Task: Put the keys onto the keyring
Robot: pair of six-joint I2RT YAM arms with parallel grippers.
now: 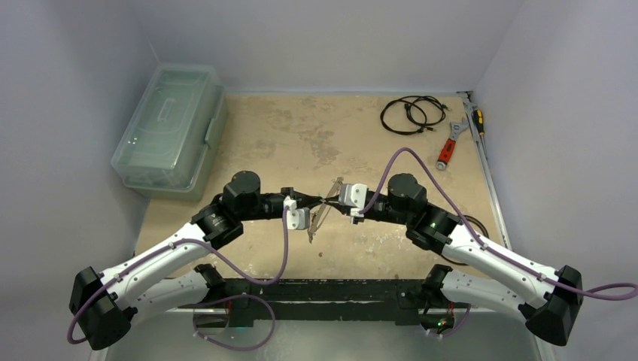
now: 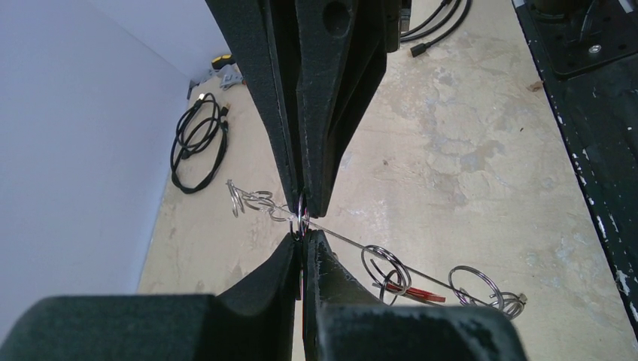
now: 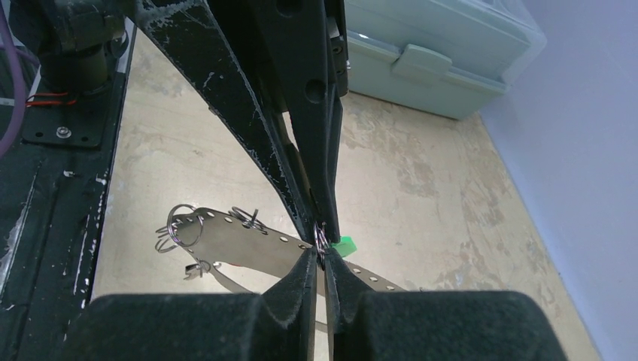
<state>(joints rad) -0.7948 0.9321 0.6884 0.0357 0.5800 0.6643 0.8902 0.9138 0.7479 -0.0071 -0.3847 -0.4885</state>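
Beige table (image 1: pixel 301 135), centre: keyring (image 3: pixel 241 241) held off the surface (edge-on from left wrist). Left gripper (image 2: pixel 302 226) pinches a split ring (image 2: pixel 303 213) on its rim; right gripper (image 3: pixel 322 244) pinches the rim beside green tag (image 3: pixel 344 245).

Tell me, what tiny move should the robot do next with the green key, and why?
Probably the right gripper should gently turn the little ring it pinches, working the green key on, while the left gripper steadies the keyring. Both are shut on its rim.
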